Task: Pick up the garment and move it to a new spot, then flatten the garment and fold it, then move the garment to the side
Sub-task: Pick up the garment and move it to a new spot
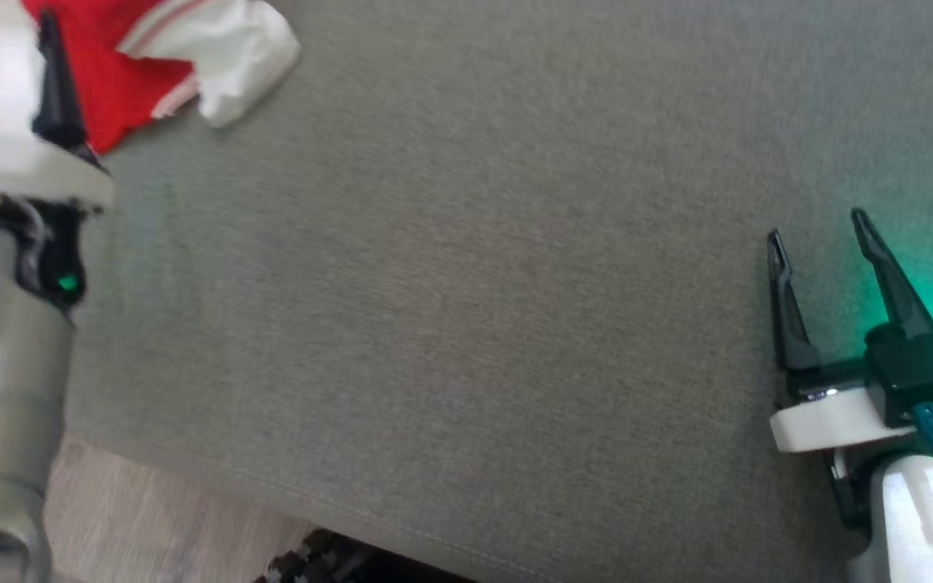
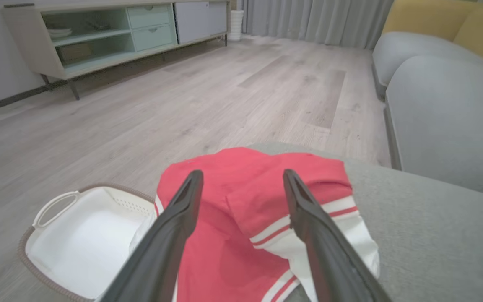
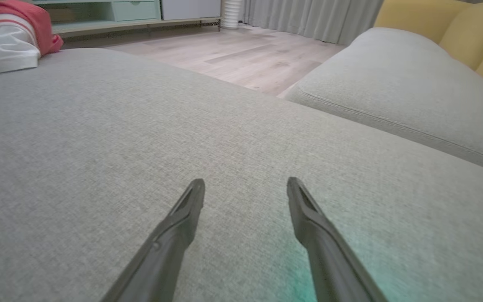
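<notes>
The garment sits crumpled at the far left corner of the sofa cushion, so we reckon everything's left: pickup, flatten, fold. Our left hand hangs open beside it, and our right hand is open near the right edge. The left wrist view adds a white basket on the floor.

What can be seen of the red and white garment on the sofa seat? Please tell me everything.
The garment is red cloth with white parts and thin red-and-white stripes at the borders. It lies crumpled, folded over itself, at a corner of the grey-green sofa seat, with a white basket on the floor beside that corner. The left gripper is open, its fingers pointing over the garment, not touching it.
</notes>
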{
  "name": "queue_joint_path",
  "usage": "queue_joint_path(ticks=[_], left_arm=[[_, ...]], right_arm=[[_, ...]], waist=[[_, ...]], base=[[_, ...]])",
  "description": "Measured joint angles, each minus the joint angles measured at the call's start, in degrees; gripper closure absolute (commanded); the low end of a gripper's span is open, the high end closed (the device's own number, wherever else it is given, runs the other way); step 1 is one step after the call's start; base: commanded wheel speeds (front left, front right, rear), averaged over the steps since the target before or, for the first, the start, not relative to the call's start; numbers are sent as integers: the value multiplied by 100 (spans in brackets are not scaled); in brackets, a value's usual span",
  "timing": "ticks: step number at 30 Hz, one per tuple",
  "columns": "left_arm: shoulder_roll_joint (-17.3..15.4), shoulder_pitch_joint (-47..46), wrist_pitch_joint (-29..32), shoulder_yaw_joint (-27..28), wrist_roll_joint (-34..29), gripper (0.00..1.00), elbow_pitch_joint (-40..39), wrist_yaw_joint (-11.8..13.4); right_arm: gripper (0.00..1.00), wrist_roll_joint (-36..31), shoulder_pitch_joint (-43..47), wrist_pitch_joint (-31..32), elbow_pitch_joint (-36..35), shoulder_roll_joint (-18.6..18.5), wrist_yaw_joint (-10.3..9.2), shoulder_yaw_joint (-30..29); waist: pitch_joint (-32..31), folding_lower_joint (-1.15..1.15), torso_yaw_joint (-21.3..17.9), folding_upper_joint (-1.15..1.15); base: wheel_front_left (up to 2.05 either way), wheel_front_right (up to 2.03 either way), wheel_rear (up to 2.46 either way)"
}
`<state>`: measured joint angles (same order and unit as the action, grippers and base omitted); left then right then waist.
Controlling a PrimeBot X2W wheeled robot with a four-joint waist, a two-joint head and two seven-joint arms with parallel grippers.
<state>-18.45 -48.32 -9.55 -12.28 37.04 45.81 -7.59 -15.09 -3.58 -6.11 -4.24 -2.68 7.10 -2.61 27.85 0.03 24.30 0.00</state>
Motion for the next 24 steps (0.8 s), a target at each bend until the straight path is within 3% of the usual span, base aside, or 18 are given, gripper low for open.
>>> queue_joint_path(ticks=[7,15,16,18,24], left_arm=[[-189,-912,73,-391,517,0,1306,0],[-243,-1284,258,-909,850,0,1705,0],[-243,-1280,345,-1015,902,52,1708,0],[-249,-1271,478,-1205,1028,100,1694,1],[-436,-1059,748,-1816,1471,100,1285,0]], right_arm=[[0,-132,7,433,-1036,-5,0,382],[0,-112,99,514,-1486,-5,0,338],[0,-111,99,513,-1504,-5,0,334],[0,-96,98,513,-1511,-5,0,302],[0,48,98,476,-1321,-5,0,214]], waist=[[666,-2,-414,0],[1023,-2,-712,0],[1035,-2,-733,0],[1027,-2,-764,0],[820,-2,-810,0]], base=[[0,0,0],[0,0,0],[0,0,0],[0,0,0],[0,0,0]])
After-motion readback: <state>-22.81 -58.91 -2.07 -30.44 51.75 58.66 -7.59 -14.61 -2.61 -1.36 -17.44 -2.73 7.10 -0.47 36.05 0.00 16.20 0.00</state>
